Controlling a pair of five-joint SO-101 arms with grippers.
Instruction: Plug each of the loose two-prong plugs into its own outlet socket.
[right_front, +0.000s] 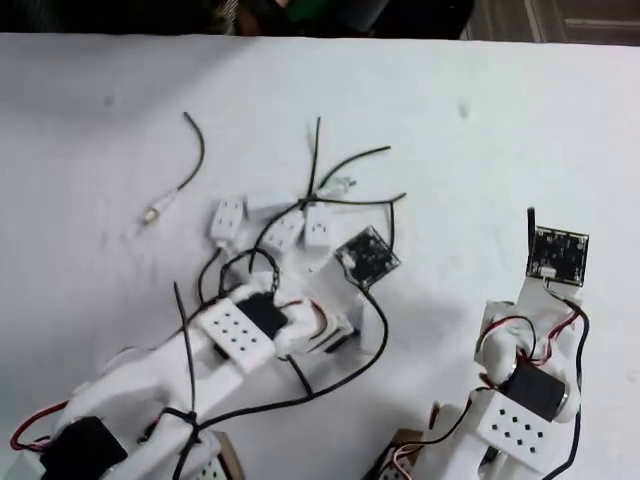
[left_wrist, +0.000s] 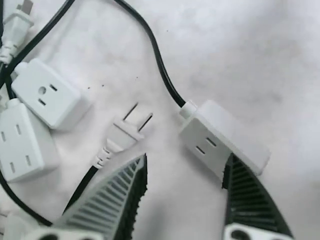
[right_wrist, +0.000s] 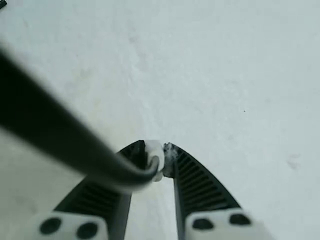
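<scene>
In the left wrist view my left gripper (left_wrist: 185, 162) stands open just above the table. A white two-prong plug (left_wrist: 125, 132) on a black cord lies beside one fingertip, prongs bare. A white outlet socket (left_wrist: 220, 137) on a black cord lies against the other fingertip. Two more white outlets (left_wrist: 47, 92) (left_wrist: 22, 145) and another plug (left_wrist: 17, 20) lie farther off. My right gripper (right_wrist: 162, 152) is shut on a small white plug end (right_wrist: 155, 157) whose black cord (right_wrist: 55, 135) runs off to the side. From above, that cord (right_front: 530, 225) sticks out past the right arm's wrist.
Several white outlets (right_front: 283, 232) and tangled black cords (right_front: 330, 170) cluster at mid-table by the left arm (right_front: 235, 335). A loose plug (right_front: 152, 215) with a short cord lies apart at the left. The table's far edge (right_front: 320, 38) runs along the back; the white table (right_front: 470, 150) is bare at the right.
</scene>
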